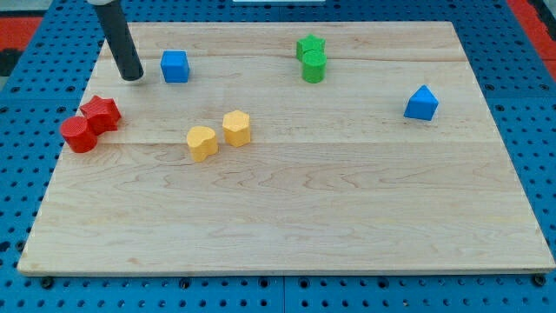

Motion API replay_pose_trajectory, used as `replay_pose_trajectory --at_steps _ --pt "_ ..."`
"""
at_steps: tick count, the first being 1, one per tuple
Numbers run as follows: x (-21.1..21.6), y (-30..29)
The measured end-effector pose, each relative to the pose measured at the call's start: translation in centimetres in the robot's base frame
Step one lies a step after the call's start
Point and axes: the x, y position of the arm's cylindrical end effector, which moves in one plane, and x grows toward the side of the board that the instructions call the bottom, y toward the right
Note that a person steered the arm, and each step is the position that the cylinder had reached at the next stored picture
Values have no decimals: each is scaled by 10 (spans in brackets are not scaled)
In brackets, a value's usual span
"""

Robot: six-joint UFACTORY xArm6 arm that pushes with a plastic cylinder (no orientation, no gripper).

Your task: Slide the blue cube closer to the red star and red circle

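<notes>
The tip is seen just left of the blue cube, apart from it; no claw is fitted. The red star and red circle are touching below.

Straight, dark, matte cylindrical rod

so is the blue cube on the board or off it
On the board. The blue cube sits flat on the wooden board near its top-left, inside the edge, with my tip just to its left.
</notes>
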Motion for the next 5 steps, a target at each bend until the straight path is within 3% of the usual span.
replay_pose_trajectory --at_steps 1,2,3,4,5 --pt "-41 88" --pt "-8 173" --pt "-14 119" --pt "-48 63" --pt "-48 22"
